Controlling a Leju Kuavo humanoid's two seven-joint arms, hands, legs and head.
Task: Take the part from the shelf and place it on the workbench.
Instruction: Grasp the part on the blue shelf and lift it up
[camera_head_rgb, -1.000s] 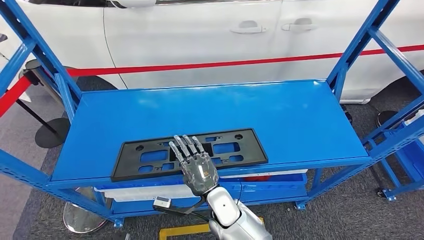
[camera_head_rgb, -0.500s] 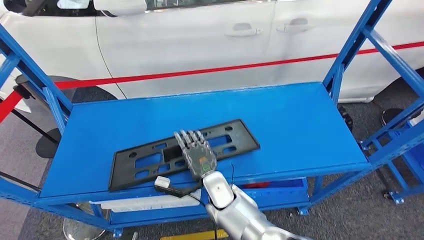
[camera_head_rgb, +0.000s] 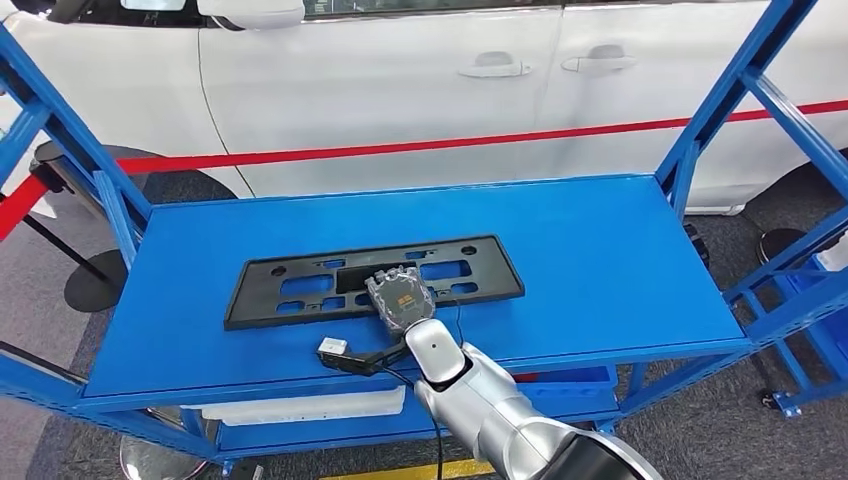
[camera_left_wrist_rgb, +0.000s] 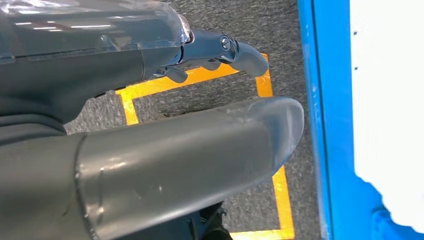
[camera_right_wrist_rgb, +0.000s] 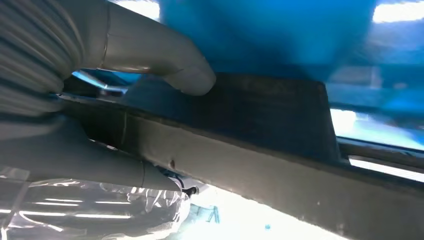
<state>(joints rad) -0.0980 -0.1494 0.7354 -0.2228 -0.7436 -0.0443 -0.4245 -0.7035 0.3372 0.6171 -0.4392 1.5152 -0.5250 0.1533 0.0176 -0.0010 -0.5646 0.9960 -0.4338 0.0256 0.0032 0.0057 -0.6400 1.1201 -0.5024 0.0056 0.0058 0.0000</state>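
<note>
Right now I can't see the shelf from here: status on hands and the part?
Right hand gripping the flat black plastic plate at its near edge. Plate's near side raised off the blue metal shelf. Left hand hanging, holding nothing. Nothing in the way.

White car (camera_head_rgb: 400, 90) stands behind rack, two door handles (camera_head_rgb: 495, 69) visible. Red barrier tape (camera_head_rgb: 420, 146) runs across in front of car. Round black stanchion base (camera_head_rgb: 95, 280) on grey carpet (camera_head_rgb: 720, 250) at left. Yellow floor marking (camera_left_wrist_rgb: 200, 77) on carpet (seen from left wrist). White bin (camera_head_rgb: 300, 405) on lower level.
</note>
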